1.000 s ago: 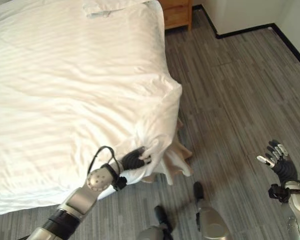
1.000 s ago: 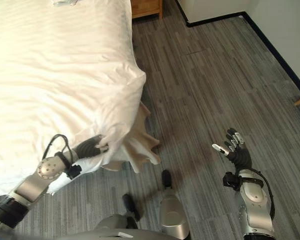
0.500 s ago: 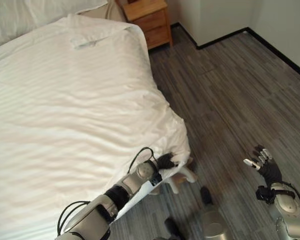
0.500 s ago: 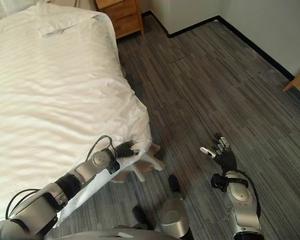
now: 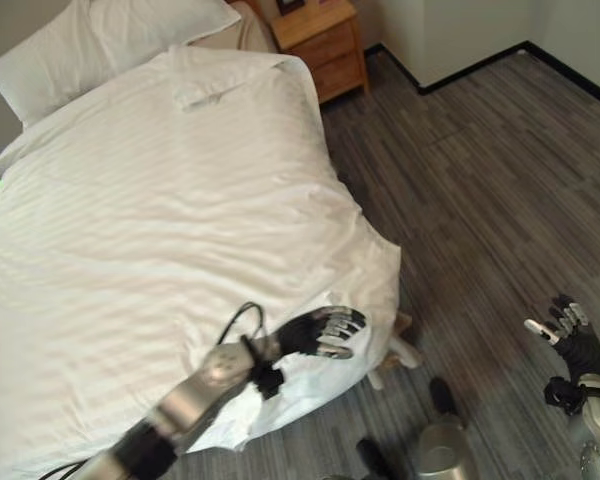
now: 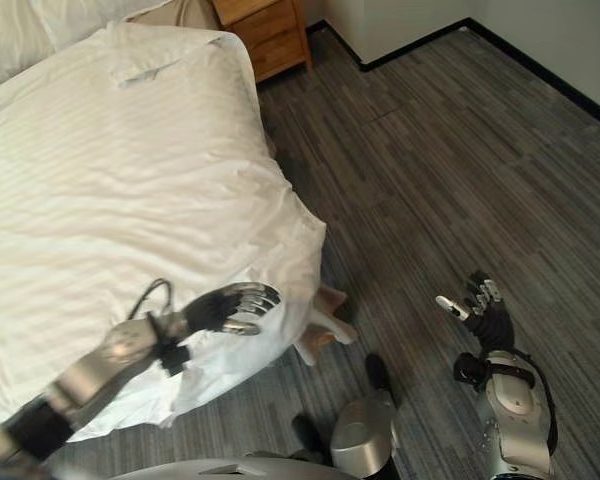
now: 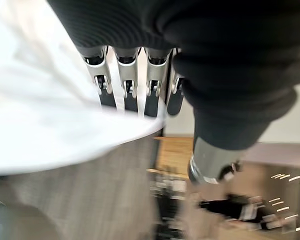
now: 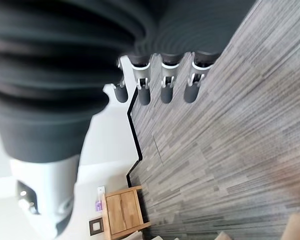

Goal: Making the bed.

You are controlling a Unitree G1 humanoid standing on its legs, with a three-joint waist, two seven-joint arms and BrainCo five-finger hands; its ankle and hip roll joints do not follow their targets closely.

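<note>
White striped duvet (image 5: 160, 250) lies spread flat over the bed, lightly rippled, its near corner draped down over the mattress edge toward the wooden nightstand (image 5: 325, 40) side. Two white pillows (image 5: 110, 40) sit at the head, beside that nightstand.

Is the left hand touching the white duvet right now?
Cannot tell. The left eye view shows the left hand, fingers straight, over the white duvet corner, without plain contact or gap.
</note>
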